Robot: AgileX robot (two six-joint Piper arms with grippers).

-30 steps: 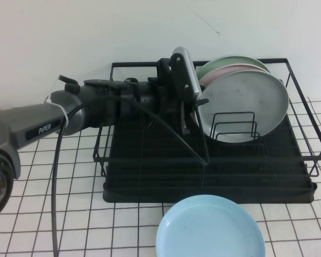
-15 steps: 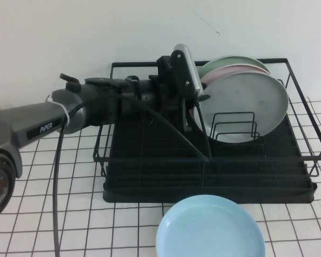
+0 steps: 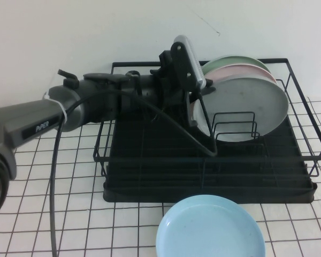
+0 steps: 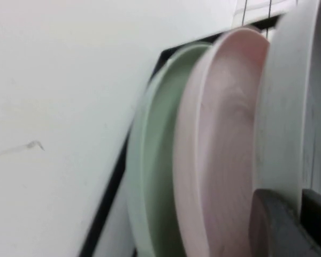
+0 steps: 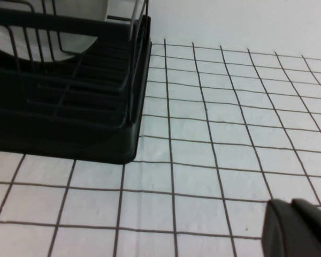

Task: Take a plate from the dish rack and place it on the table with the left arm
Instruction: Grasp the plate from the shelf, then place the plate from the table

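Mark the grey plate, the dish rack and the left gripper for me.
Grey plate (image 3: 246, 104): high view, middle of its face.
Dish rack (image 3: 203, 176): high view, black tray base in front.
Left gripper (image 3: 195, 110): high view, at the grey plate's left rim, between the fingertips.

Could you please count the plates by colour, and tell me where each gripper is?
Grey plate: 1, in the dish rack
Pink plate: 1, in the rack
Green plate: 1, in the rack
Blue plate: 1, on the table
Total: 4
Left gripper at the grey plate's left rim; right gripper low over the table.
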